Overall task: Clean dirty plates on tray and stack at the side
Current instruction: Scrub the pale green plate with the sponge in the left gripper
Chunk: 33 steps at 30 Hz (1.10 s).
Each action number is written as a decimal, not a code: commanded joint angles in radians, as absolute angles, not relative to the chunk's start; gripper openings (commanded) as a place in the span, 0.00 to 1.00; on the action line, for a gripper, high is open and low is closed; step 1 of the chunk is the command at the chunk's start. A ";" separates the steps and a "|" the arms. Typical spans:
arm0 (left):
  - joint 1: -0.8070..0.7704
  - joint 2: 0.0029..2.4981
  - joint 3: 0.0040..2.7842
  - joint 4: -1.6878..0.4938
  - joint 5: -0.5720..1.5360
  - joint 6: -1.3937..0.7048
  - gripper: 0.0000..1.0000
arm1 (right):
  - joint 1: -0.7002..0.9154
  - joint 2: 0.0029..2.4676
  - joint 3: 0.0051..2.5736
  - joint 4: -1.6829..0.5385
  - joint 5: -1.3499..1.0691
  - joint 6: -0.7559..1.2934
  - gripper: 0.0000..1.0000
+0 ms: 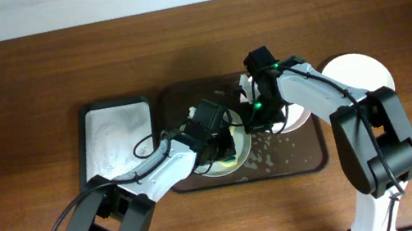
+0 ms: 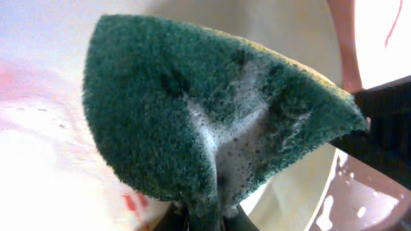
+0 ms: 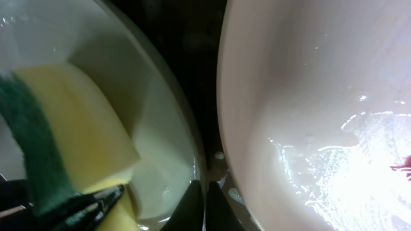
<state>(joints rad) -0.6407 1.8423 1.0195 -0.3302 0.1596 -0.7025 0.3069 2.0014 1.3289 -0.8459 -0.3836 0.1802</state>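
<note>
Gripping a green sponge (image 2: 192, 109) between its clenched fingers (image 2: 215, 221), the left gripper (image 1: 213, 135) holds it on the pale green plate (image 1: 216, 169), near the middle of the overhead frame. White foam sits in the fold of the sponge, and in the right wrist view its yellow side (image 3: 83, 128) lies against the inside of this plate (image 3: 154, 109).

The pale green plate is on the dark brown tray (image 1: 300, 160), in its lower left part. Wet foam spots are on the tray floor just to the right of the plate.

The right gripper (image 1: 257, 117) reaches to the tray centre from the right. Its fingers (image 3: 192, 204) are pressed almost together at the rim of the pale green plate, and they appear to pinch this rim.

Just beside it, to the right, the pinkish white plate (image 3: 308, 96) is also on the tray, wet and shiny. In the overhead view it (image 1: 301, 116) is mostly covered by the right arm.

The cream white plate (image 1: 361, 74) lies on the tabletop (image 1: 20, 95), off the tray, at the right of the frame.

A smaller black tray (image 1: 86, 143) with a flat white insert inside stands touching the left side of the brown tray.
</note>
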 commanded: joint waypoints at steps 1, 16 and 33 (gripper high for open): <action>-0.638 1.885 1.002 -0.406 -0.037 -0.710 0.06 | 0.310 1.983 1.328 -0.850 -0.393 0.177 0.04; -0.639 1.738 1.050 -0.458 -0.034 -0.583 0.13 | 0.310 1.983 1.328 -0.853 -0.393 0.177 0.04; -0.682 1.783 1.023 -0.423 0.090 -0.723 0.09 | 0.310 1.983 1.328 -0.853 -0.392 0.177 0.04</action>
<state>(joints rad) -0.6575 1.7653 1.0397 -0.4355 0.0605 -0.6785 0.3069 2.0014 1.3293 -0.8497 -0.3843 0.1802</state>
